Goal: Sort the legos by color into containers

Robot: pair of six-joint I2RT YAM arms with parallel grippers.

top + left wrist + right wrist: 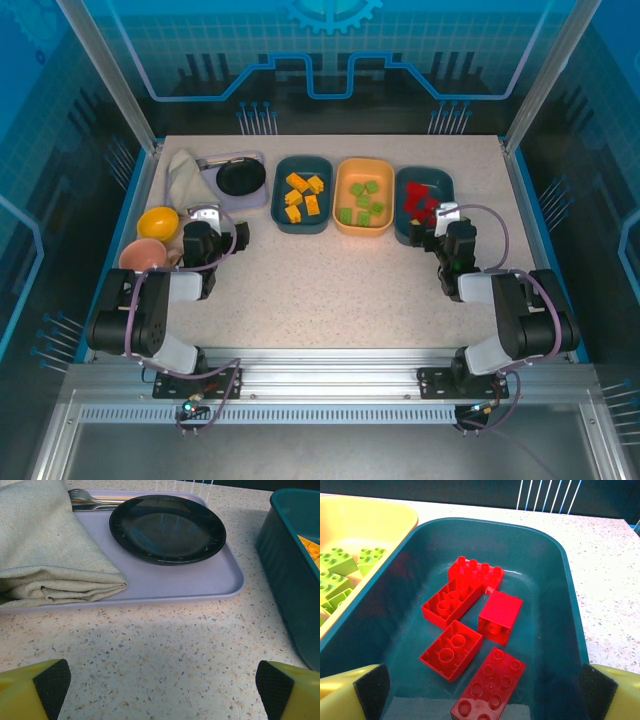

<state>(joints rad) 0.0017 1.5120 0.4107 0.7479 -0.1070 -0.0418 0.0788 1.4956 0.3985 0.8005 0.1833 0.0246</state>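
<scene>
On the left, the left jaws stand wide and hold nothing, low over the tabletop (165,650) just before the lavender tray (200,582). Next, the left teal tray (303,160) holds the yellow-orange bricks (311,204), the orange tray (363,162) the green bricks (363,201), and the right teal tray (441,186) the red bricks (497,615). The right jaws, wide and empty too, hang at that tray's near edge. Every brick we see lies with its own color, so we judge the sorting done.

Three containers (363,161), five red legos (451,649), about five yellow legos (311,205), about five green legos (356,188).
</scene>
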